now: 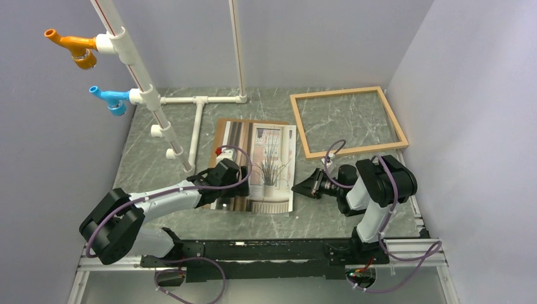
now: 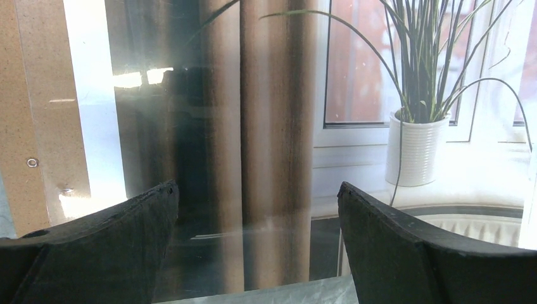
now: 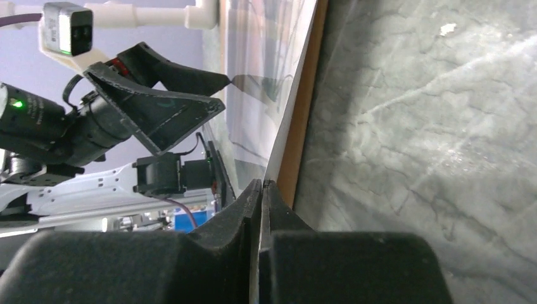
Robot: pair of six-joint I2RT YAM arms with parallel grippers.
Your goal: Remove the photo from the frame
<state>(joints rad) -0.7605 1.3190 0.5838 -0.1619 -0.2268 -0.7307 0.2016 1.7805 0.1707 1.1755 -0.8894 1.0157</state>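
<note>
The photo [image 1: 269,164] of a potted spiky plant lies face up in the middle of the table, out of the frame. It rests on a brown backing board [image 1: 250,121]. The empty light-wood frame [image 1: 335,92] lies flat at the back right. My left gripper [image 1: 242,180] hovers open, low over the photo's curtain side [image 2: 278,126], jaws wide apart [image 2: 256,187], nothing between them. My right gripper [image 1: 297,188] is at the photo's right edge. Its jaws are pinched [image 3: 261,183] on the thin sheet edge [image 3: 266,76], with the brown board [image 3: 304,114] just beside.
A white pipe structure [image 1: 199,101] stands at the back left, with orange [image 1: 75,47] and blue [image 1: 111,98] fittings on its slanted post. Grey walls close in the left, back and right sides. The left arm's gripper [image 3: 152,107] shows in the right wrist view.
</note>
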